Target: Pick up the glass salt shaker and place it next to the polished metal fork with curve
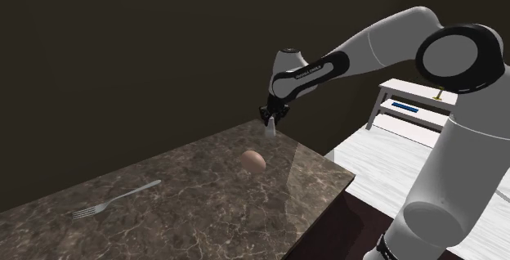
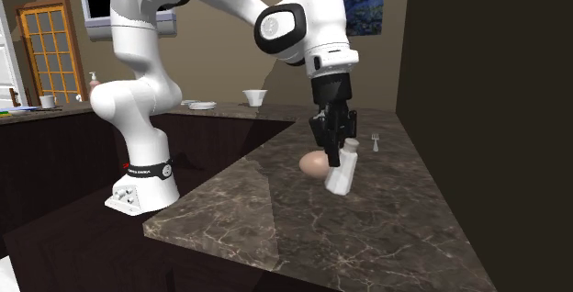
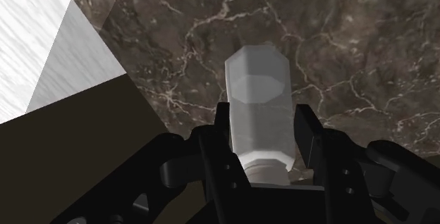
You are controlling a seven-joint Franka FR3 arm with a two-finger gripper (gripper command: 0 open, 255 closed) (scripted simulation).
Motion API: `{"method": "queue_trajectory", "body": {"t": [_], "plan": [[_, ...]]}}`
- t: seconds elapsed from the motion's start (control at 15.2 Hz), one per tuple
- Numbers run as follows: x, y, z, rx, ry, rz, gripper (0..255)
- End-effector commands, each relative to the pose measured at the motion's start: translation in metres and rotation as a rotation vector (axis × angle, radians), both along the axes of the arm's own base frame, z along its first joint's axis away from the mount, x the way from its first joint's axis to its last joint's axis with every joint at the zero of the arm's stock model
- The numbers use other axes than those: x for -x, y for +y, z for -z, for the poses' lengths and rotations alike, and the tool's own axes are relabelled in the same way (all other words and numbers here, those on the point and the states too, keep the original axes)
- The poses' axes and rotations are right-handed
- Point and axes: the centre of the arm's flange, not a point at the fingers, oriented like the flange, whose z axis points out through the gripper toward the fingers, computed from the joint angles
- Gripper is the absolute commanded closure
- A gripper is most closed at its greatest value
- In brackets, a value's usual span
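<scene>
I hold the salt shaker (image 3: 257, 96) clenched in the claw (image 3: 262, 127); the fork (image 1: 114, 199) lies toward the shoulder view's lower left (left of the egg (image 1: 252, 160)).

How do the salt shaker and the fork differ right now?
The salt shaker is clasped in the gripper; the fork lies flat and free on the counter. The shaker is a stubby, faceted, pale body; the fork is long, thin and tined. The shaker is close by the egg; the fork lies well away from it. Both are pale grey.
</scene>
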Motion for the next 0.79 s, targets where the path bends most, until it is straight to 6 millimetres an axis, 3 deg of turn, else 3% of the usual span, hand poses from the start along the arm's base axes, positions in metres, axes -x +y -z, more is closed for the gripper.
{"method": "queue_trajectory", "body": {"t": [0.0, 0.73], "plan": [[0.001, 0.000, -0.011, 0.000, 0.000, 0.000, 255], [0.001, 0.000, -0.069, 0.000, 0.000, 0.000, 255]]}}
